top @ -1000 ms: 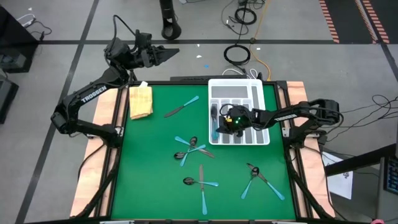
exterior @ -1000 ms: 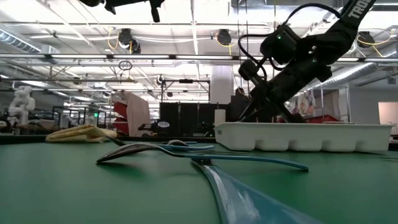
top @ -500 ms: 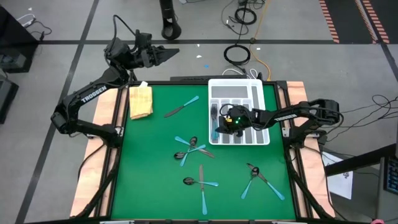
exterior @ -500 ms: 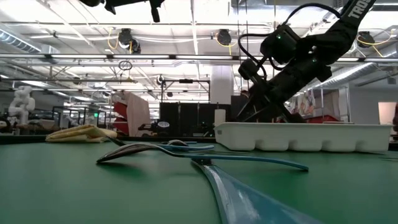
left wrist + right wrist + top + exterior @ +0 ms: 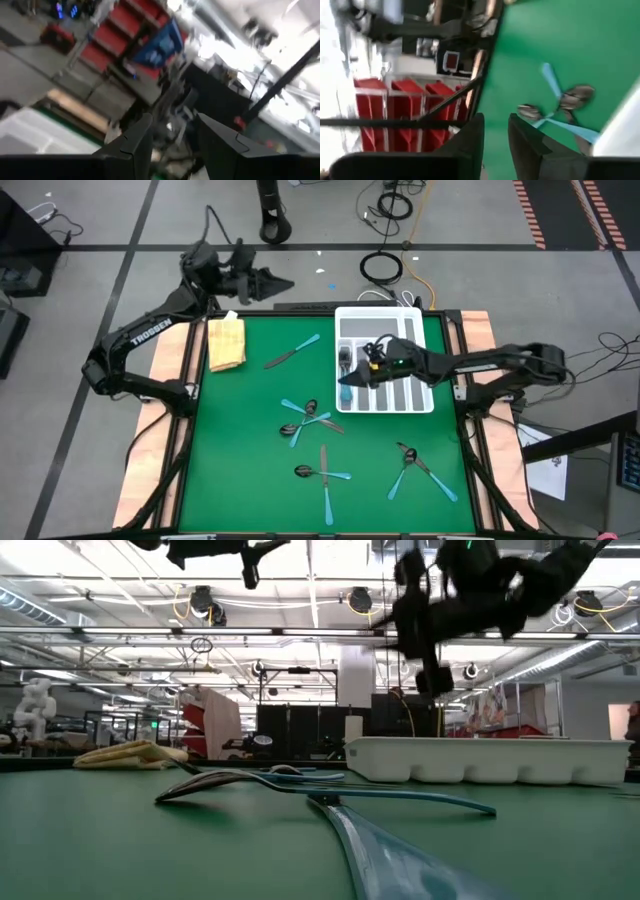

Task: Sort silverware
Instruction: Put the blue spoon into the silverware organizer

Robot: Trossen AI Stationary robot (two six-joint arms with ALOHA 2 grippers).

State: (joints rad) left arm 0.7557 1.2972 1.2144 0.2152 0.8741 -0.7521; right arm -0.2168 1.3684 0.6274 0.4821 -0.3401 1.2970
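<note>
The silverware (image 5: 312,416) is scattered across the green tabletop (image 5: 250,450): a knife (image 5: 292,352) toward twelve o'clock, a crossed cluster of two spoons and a knife at the centre, a knife and spoon (image 5: 322,473) toward six o'clock, and another pair (image 5: 415,463) toward five o'clock. A few pieces are already seen in the white tray (image 5: 420,325) at about one o'clock.

The right gripper (image 5: 347,377) is held over the tray's nine o'clock edge, its fingers (image 5: 470,135) narrowly parted and nothing seen between them. The left gripper (image 5: 282,283) is in motion beyond the twelve o'clock edge, fingers (image 5: 137,137) apart and empty.

The pieces are judged light, stiff and thin, lying flat, with smooth handles likely to slip. A hold across the light-blue handle near its middle is suggested; where pieces cross, the topmost should be taken first.
</note>
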